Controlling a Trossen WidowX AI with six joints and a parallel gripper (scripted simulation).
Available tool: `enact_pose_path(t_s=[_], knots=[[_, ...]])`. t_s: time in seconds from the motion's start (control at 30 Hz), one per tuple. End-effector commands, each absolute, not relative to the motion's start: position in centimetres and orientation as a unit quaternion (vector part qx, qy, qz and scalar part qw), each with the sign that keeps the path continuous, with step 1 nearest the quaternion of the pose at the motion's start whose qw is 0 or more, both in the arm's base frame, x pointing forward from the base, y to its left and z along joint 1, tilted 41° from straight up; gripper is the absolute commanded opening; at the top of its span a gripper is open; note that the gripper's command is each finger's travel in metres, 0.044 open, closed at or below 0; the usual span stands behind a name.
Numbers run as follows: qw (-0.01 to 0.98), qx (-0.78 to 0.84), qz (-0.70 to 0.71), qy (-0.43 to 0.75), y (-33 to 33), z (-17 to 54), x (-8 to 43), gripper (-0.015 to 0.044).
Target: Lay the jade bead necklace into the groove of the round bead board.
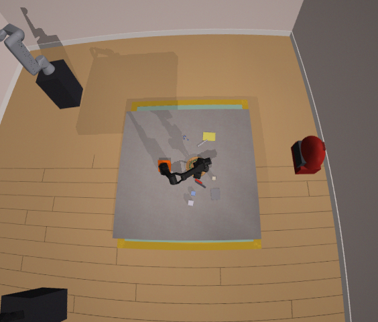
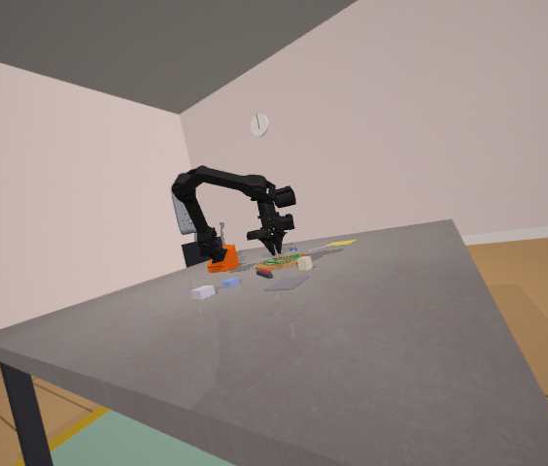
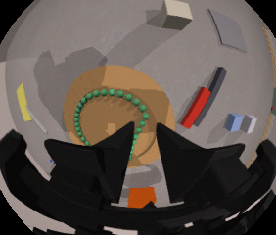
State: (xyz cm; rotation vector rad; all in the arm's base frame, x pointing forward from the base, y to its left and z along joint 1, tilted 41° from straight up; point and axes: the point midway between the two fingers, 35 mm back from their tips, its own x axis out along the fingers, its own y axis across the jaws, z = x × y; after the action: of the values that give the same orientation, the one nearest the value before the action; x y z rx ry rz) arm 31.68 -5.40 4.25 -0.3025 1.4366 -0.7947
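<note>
The jade bead necklace lies as a loop on the round bead board. In the wrist view its upper and left beads follow the groove. On the right, the beads bend inward, away from a bare arc of groove, toward the lower middle. My gripper is open with a narrow gap, fingers pointing down just above the board. In the wrist view the left fingertip covers part of the line of beads. The fingers hide the necklace's lower part. Nothing shows held.
A red and dark bar and a cream block sit near the board. Also there are a grey plate, a blue block, a pale block and a yellow sheet.
</note>
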Motion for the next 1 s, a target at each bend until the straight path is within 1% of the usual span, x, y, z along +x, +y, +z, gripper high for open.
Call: enact_pose_path(t_s=[0.0,0.67,0.8,0.83,0.97], knots=[[0.670,-0.137,-0.352,0.639,-5.7,3.9,31.6,0.0120],[0.669,-0.140,-0.352,0.640,-7.5,2.0,31.4,0.0120],[0.671,-0.135,-0.353,0.638,-7.4,2.2,31.6,0.0015],[0.671,-0.135,-0.353,0.638,-7.4,2.2,31.6,0.0000],[0.671,-0.135,-0.353,0.638,-7.4,2.2,31.6,0.0000]])
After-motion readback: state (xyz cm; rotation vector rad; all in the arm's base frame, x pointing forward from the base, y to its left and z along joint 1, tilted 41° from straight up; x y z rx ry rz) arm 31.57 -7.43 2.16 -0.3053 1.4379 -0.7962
